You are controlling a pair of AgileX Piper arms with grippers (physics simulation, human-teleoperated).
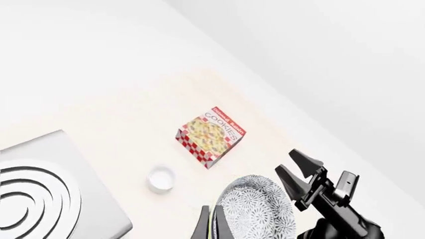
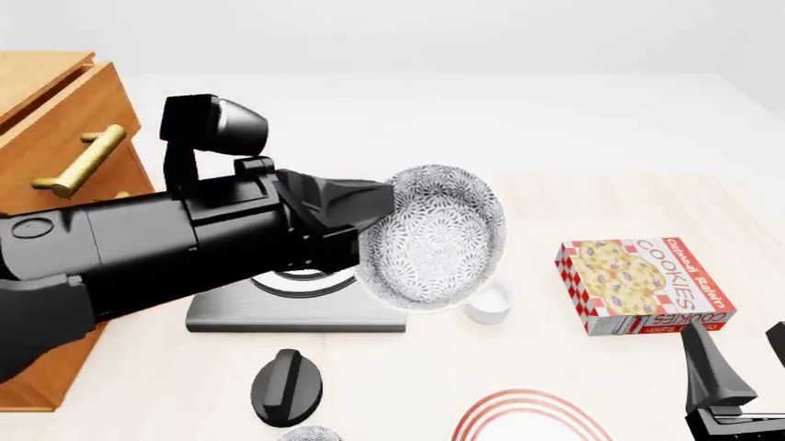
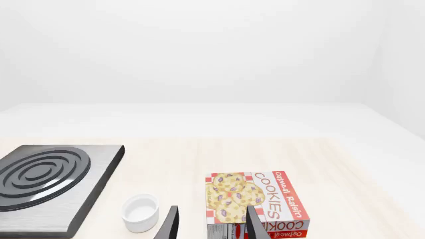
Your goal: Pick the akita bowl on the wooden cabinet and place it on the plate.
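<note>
The akita bowl (image 2: 436,234), grey-and-white lacy, hangs tilted on its side above the table, held at its rim by my left gripper (image 2: 374,216), which is shut on it. In the left wrist view the bowl (image 1: 260,209) sits right beside the left gripper (image 1: 212,225). The wooden cabinet (image 2: 50,119) stands at the far left, behind the left arm. Part of the plate (image 2: 528,415), white with red rings, shows at the bottom edge, below and right of the bowl. My right gripper (image 2: 740,363) is open and empty at the bottom right, seen open in its own view (image 3: 212,226) too.
A grey stove slab (image 2: 294,310) lies under the left arm. A small white cup (image 2: 487,303) sits just below the bowl. A cookies box (image 2: 641,287) lies right of it. A black knob (image 2: 286,386) lies near the front edge. The right gripper (image 1: 291,162) crosses the left wrist view.
</note>
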